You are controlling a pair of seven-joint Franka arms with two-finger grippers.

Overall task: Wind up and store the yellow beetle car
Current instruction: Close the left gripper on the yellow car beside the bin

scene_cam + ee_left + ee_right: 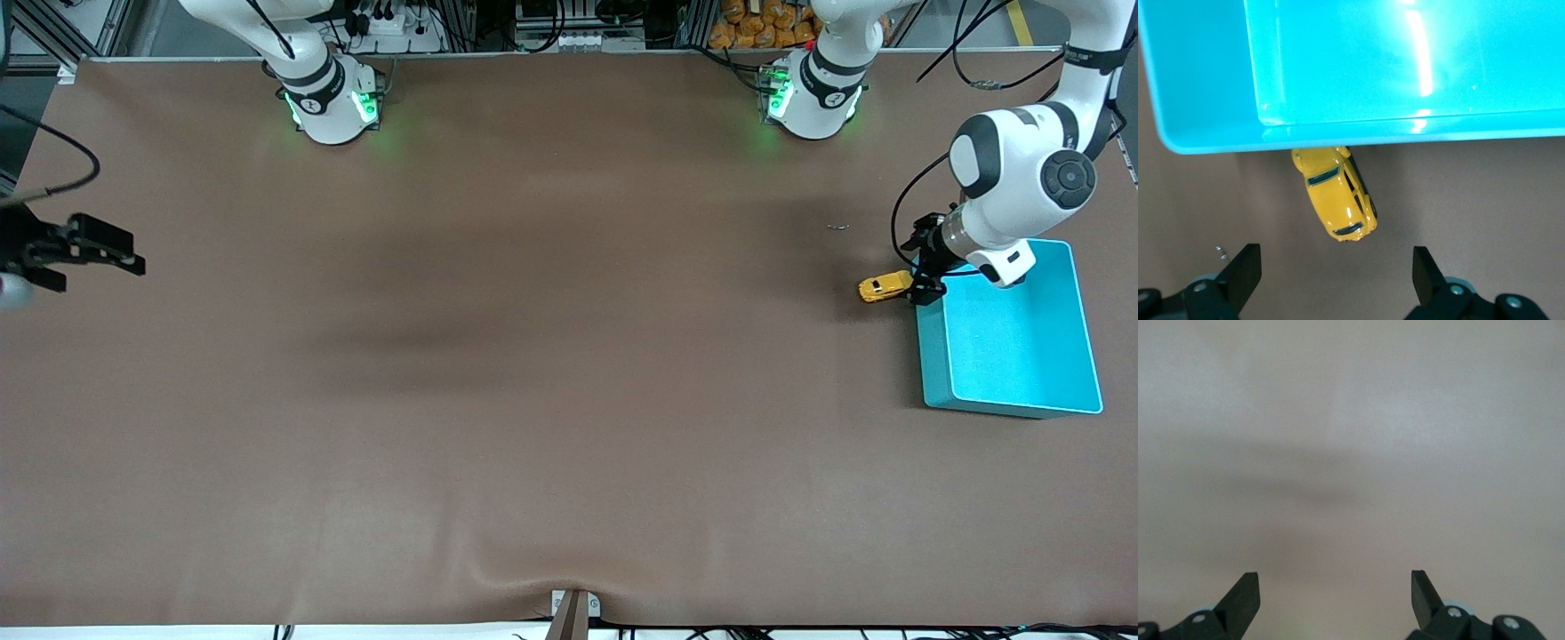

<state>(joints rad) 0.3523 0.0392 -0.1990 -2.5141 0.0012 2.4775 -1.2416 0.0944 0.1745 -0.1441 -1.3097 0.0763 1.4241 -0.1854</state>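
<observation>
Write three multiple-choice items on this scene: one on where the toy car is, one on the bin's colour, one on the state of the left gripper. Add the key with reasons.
1. Where is the yellow beetle car?
A. Inside the bin
B. On the table beside the bin
C. Held in the right gripper

2. What colour is the bin?
A. Teal
B. Red
C. White

3. How does the left gripper stand?
A. Shut on the car
B. Shut on the bin's rim
C. Open, holding nothing

Key: 1 B, the car sits on the brown table against the bin's outer wall; 2 A, its walls and floor are teal; 3 C, the left wrist view shows its fingers spread with the car apart from them.
</observation>
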